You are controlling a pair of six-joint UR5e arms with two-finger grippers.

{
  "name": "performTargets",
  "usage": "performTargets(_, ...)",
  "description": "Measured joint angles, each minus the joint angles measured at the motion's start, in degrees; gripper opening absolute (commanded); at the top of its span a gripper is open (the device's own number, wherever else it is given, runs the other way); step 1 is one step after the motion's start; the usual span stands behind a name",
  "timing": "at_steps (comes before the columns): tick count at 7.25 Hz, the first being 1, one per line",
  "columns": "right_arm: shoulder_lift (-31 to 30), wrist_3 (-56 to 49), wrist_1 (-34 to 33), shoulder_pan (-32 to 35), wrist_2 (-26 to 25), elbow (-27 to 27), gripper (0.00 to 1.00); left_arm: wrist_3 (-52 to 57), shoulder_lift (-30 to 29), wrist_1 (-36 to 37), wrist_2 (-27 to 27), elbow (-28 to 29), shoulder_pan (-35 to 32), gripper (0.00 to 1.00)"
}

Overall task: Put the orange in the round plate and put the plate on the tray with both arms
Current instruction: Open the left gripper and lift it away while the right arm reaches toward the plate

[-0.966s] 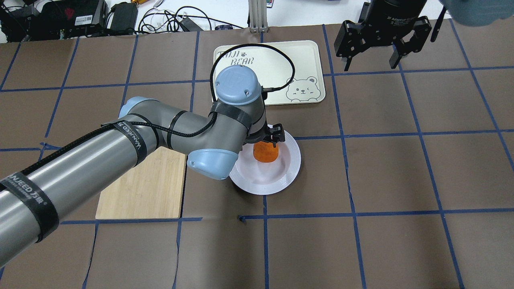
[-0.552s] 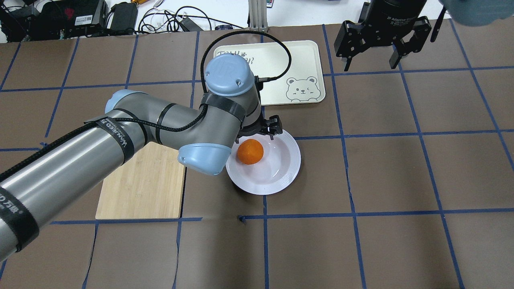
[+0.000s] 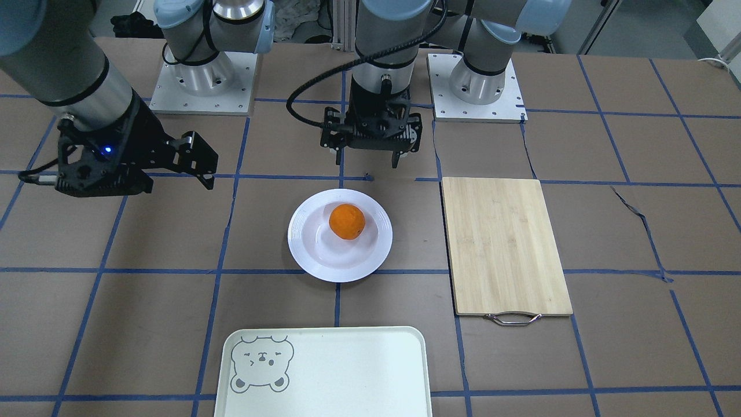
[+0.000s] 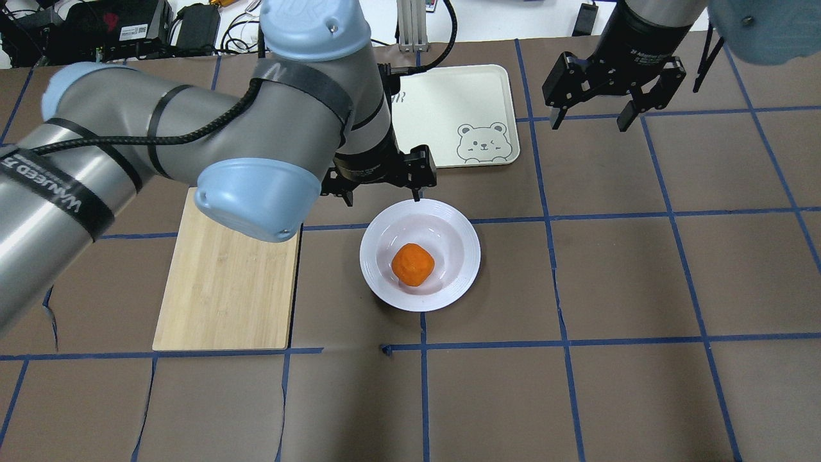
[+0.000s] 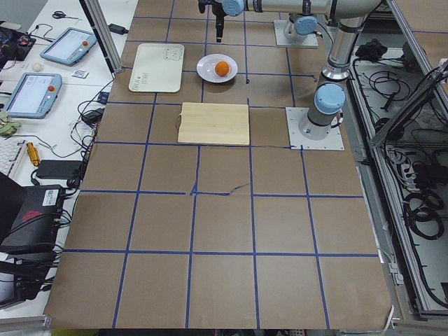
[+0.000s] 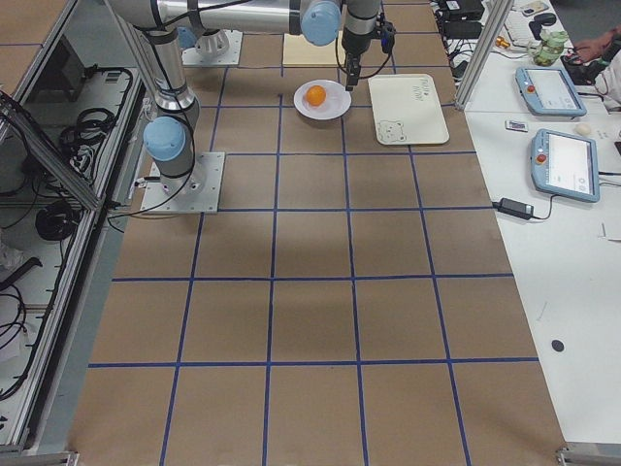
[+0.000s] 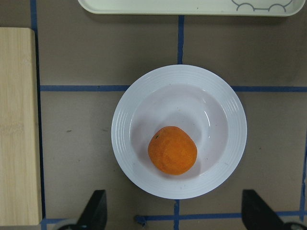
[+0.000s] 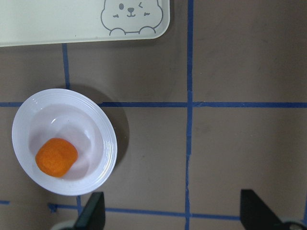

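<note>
The orange point(image 4: 413, 264) lies free in the sunken centre of the white round plate point(image 4: 468, 250), which stands on the brown table. My left gripper point(image 4: 383, 196) hangs open and empty high over the plate. In the left wrist view its fingers point(image 7: 96, 213) frame the orange point(image 7: 172, 150) and plate point(image 7: 122, 129) from above. The cream tray point(image 4: 449, 102) with the bear face lies beyond the plate, partly hidden by the left arm. My right gripper point(image 4: 588, 125) is open and empty, raised to the right of the tray. From the front, the orange point(image 3: 347, 221) sits inside the plate point(image 3: 301, 243).
A bamboo cutting board point(image 4: 228, 289) with a metal handle point(image 3: 513, 318) lies left of the plate. Cables and electronics point(image 4: 96, 29) crowd the far table edge. Brown table with blue tape lines point(image 4: 577, 385) stretches to the right and front of the plate.
The left gripper has let go of the orange and risen away from the plate. The orange rolled left, then settled at the plate's centre. The right gripper shifted slightly nearer.
</note>
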Motion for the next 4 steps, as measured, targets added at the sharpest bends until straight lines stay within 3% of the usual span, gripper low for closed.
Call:
performTargets(3, 0.86, 1.99, -27.22, 0.83, 6.04, 20.59, 1.0, 0.62, 5.53, -10.54, -0.15, 4.32, 0.04, 1.0)
performTargets(4, 2.23, 4.66, -35.21, 2.41, 7.86, 25.09, 1.0, 1.21, 6.54, -13.02, 0.15, 4.88, 0.25, 1.0)
